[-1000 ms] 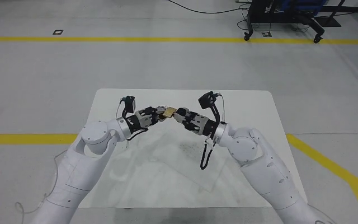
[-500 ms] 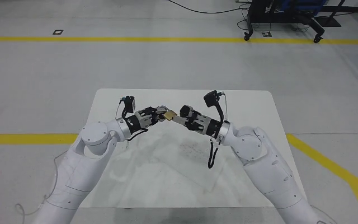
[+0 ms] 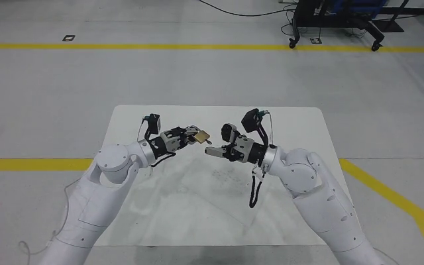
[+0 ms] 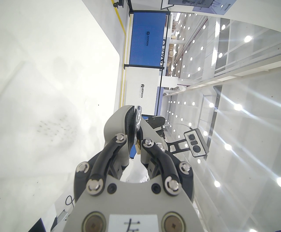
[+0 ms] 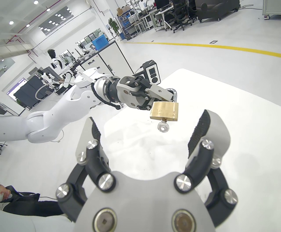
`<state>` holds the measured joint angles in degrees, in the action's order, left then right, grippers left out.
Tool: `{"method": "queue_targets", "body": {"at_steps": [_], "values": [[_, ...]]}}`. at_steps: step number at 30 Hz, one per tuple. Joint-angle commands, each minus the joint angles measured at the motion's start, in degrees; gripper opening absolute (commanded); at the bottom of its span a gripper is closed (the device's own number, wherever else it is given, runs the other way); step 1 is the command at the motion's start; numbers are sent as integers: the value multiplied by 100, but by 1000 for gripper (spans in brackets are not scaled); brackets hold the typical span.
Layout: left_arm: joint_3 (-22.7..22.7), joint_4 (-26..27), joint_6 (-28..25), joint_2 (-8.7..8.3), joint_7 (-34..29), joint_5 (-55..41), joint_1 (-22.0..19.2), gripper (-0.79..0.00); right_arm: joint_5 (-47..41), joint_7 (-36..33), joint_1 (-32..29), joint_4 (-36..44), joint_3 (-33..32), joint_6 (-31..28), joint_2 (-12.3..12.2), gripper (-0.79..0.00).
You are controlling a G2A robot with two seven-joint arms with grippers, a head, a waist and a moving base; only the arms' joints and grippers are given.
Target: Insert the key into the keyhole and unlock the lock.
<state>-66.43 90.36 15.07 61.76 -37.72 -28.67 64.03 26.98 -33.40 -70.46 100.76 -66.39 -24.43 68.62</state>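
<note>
Right tool (image 5: 149,123) spread wide, gripping nothing, just short of the padlock (image 5: 164,111). The key (image 5: 163,127) sits in the keyhole at the padlock's base, with its bow poking out toward that open tool and not touching it. Beyond the padlock, the left tool (image 5: 166,95) is clamped on the shackle (image 5: 175,93), holding the padlock up above the worktop (image 5: 219,92).

You're in a robot lab hall, yellow floor lines (image 3: 199,46) across upper frame, cart (image 3: 331,20) upper right, desks (image 5: 161,14), chairs (image 5: 182,20).
</note>
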Motion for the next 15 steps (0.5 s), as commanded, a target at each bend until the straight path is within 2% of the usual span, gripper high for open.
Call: {"method": "queue_targets", "body": {"at_steps": [1, 3, 5, 6, 7, 9, 12, 15], "values": [[1, -4, 26, 3, -2, -2, -1, -785, 1, 0, 0, 0, 0, 0, 0, 0], [-4, -10, 44, 7, 0, -5, -5, -785, 147, -6, -2, 51, 25, -21, -4, 0], [-10, -24, 67, 10, -1, -9, -5, -785, 1004, -207, 69, 190, 122, -119, -33, -323], [-13, -29, 82, 11, -5, -15, -8, -785, 1516, -288, 94, 262, 188, -110, -46, -394], [-16, -31, 89, 13, -7, -17, -10, -785, 2011, -347, 117, 367, 279, -155, -56, -419], [-18, -33, 106, 16, 0, -11, -9, -785, 2886, -408, 123, 526, 462, -275, -75, -416], [-13, -34, 126, 21, -10, 0, -13, -785, 3426, -252, 82, 589, 563, -334, -88, -465], [-8, -44, 141, 26, -23, 10, -25, -785, 3669, -79, 31, 644, 606, -279, -91, -480]]}}
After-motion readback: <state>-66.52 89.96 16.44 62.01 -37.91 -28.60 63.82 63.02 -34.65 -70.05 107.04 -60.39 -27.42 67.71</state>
